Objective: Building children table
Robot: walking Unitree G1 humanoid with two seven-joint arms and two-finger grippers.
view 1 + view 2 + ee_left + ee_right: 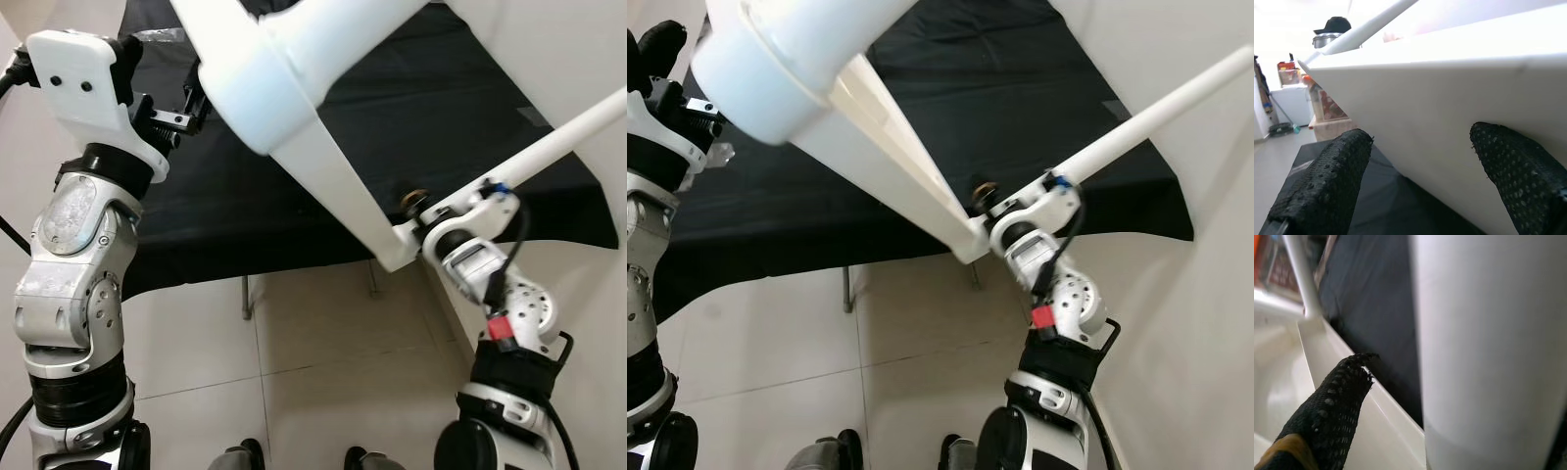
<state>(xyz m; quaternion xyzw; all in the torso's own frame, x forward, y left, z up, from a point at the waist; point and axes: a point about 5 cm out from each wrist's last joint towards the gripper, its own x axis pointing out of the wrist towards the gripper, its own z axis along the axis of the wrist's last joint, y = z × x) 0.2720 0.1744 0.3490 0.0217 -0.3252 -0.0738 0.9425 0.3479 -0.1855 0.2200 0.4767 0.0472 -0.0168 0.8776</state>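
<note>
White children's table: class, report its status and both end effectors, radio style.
Left end effector open beside white plastic tabletop. Right end effector at tabletop corner, beside round white leg. Table on its side on black cloth-covered bench.

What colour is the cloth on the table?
The cloth is black, seen best in the left eye view.

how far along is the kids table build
Two white legs, one near and one far, already stick out sideways from the white tabletop, which stands on its edge. In hand: the left gripper is beside the tabletop with fingers apart, and the right gripper is at its corner beside the far leg. Other legs and flipping it upright: can't tell.
</note>
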